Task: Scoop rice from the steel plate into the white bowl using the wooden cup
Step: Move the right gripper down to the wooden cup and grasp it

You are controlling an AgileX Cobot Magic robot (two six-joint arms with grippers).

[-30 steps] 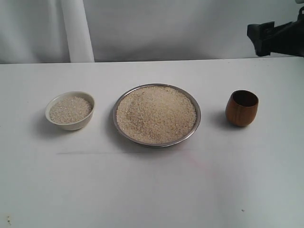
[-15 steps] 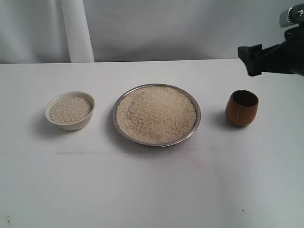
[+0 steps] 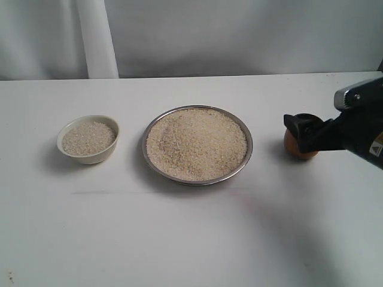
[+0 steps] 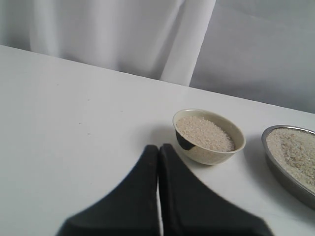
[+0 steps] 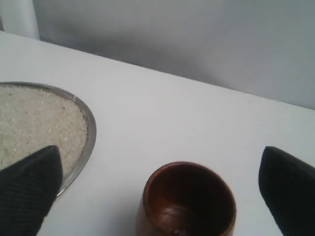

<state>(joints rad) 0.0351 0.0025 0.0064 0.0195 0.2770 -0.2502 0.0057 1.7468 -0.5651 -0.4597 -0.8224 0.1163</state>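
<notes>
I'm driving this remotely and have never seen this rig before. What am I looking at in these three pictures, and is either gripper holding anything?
This is a robot with two arms, each ending in a two-fingered gripper. The wide picture comes from a camera off the arms, looking at the table. The other two come from cameras on the wrists. In the wide view, from left to right, stand the white bowl, the steel plate and the wooden cup. There is rice in both the bowl and the plate. The left gripper is shut and holds nothing. The right gripper is open, with one finger on each side of the cup, not yet closed on it.
</notes>
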